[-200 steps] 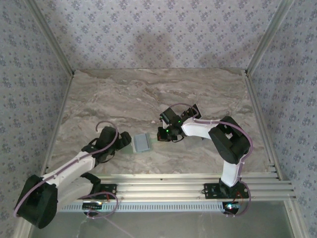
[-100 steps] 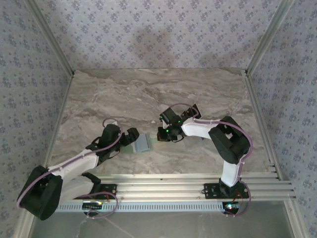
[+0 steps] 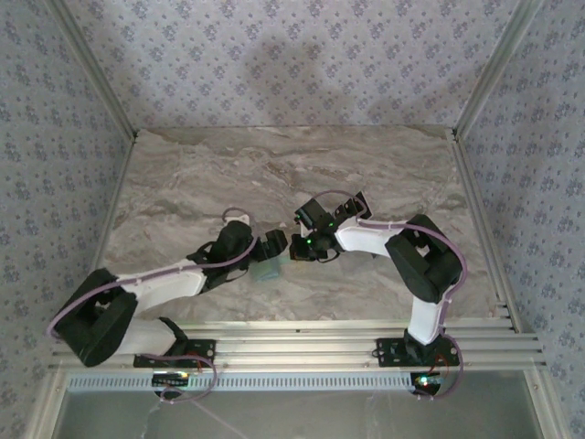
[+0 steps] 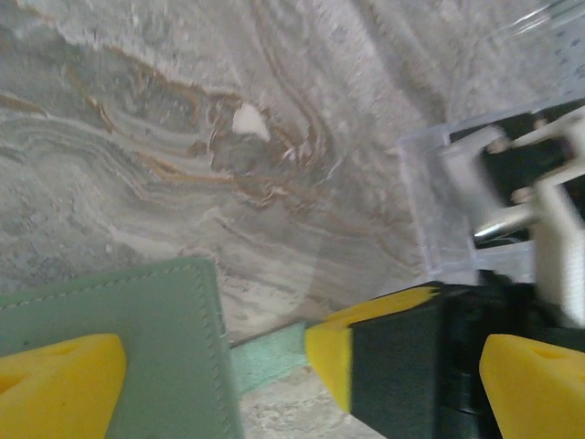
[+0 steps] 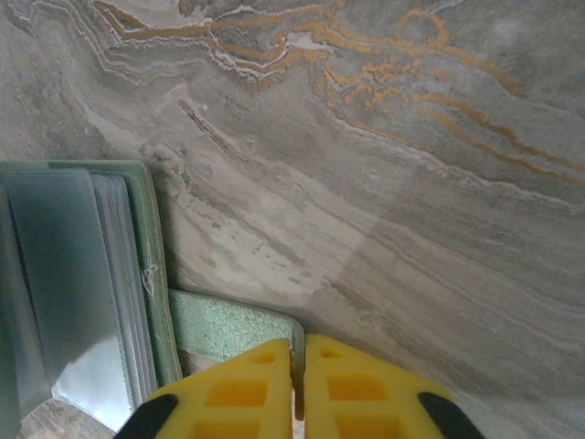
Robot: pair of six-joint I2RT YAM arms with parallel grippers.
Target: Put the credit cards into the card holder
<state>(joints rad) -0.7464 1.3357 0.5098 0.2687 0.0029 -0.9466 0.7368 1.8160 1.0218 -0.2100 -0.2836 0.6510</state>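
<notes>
Looking down from the top camera, both arms meet near the middle of the marble table (image 3: 228,174). The left gripper (image 3: 275,251) is spread wide open. One yellow finger (image 4: 59,384) hangs over the sage-green card holder (image 4: 128,347) at the lower left of its wrist view, and the other sits way off at lower right. The right gripper (image 5: 297,380) has its fingers squeezed almost together at the bottom of its own view, pinching the corner of the holder's textured green flap (image 5: 233,325). The holder lies open at the left there, clear sleeves (image 5: 73,265) showing.
</notes>
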